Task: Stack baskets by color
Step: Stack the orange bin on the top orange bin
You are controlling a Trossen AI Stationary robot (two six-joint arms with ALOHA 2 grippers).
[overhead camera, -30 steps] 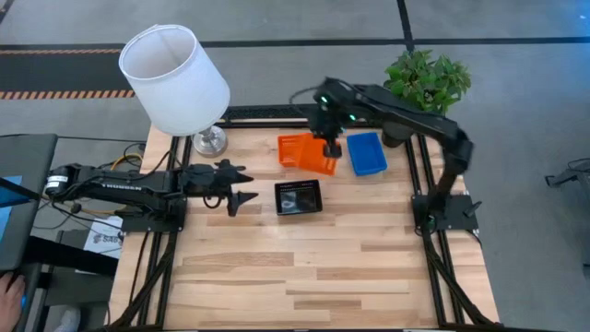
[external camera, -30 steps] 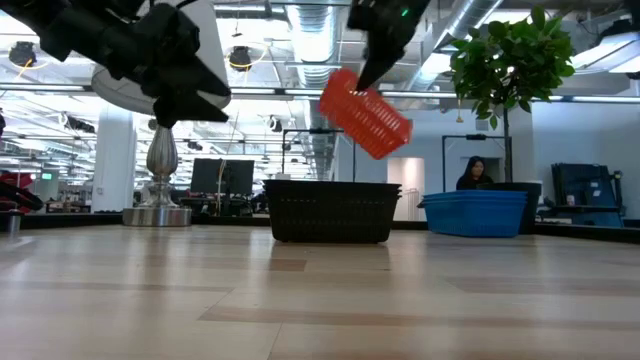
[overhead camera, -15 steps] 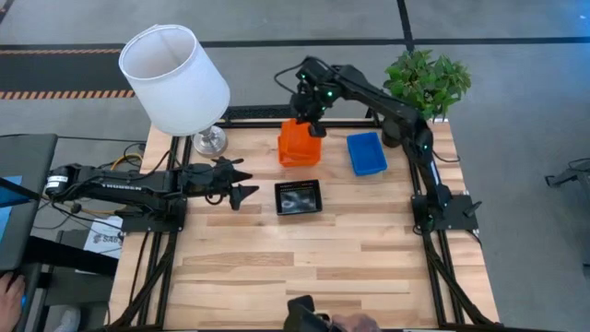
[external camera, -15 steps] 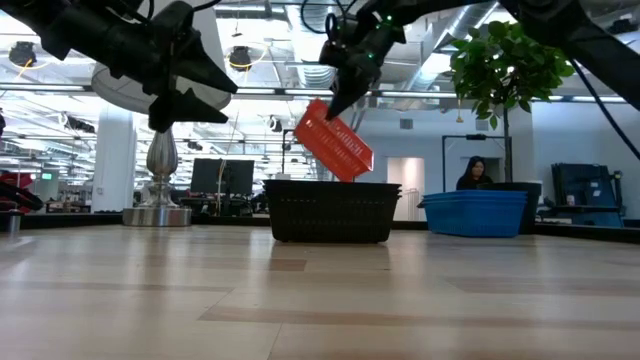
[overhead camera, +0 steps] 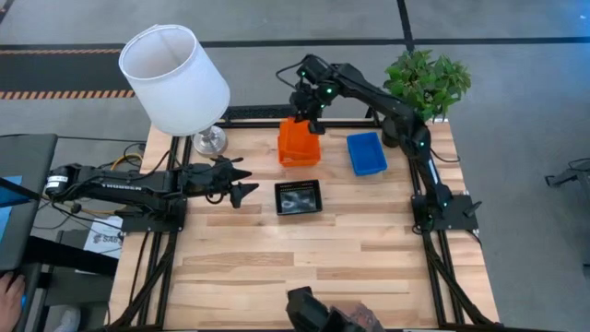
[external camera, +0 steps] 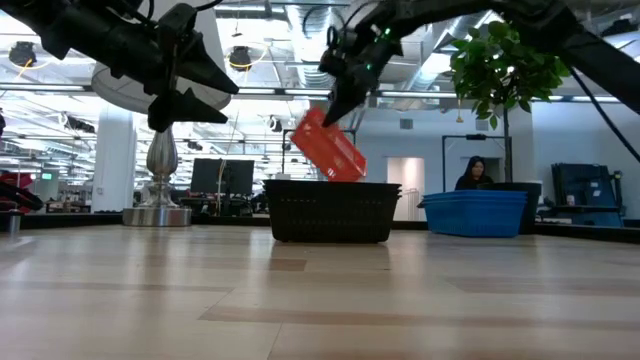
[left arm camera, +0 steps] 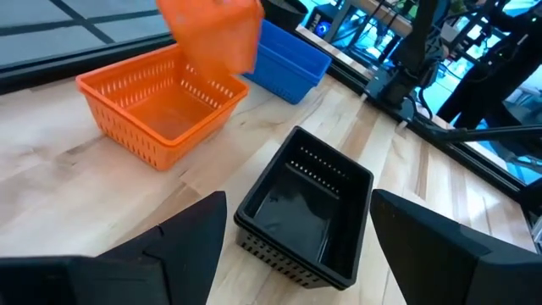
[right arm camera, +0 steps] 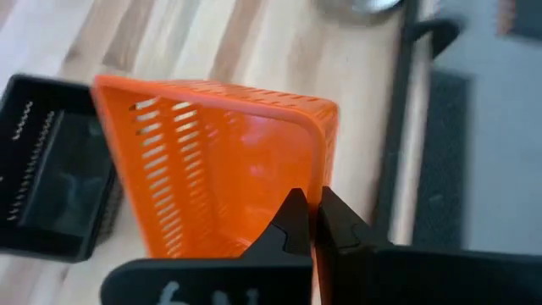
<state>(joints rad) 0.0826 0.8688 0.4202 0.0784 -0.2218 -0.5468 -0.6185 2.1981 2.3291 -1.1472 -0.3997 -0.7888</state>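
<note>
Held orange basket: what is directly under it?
An orange basket on the table lies under the held orange basket, gripped by the right gripper. How many are stacked there cannot be told.

My right claw (right arm camera: 310, 222) pinches the rim of an orange basket (right arm camera: 229, 169), and in my right wrist view that basket fills so much that I cannot see the counter under it; the black basket (right arm camera: 51, 191) runs off the picture's edge. In my left wrist view the lifted orange basket is a blur cut off by the edge. From the low view, the black baskets (external camera: 330, 210) hide whatever stands behind them, and I cannot tell how many are nested. The blue basket stack (overhead camera: 366, 153) is likewise uncountable from above.
</note>
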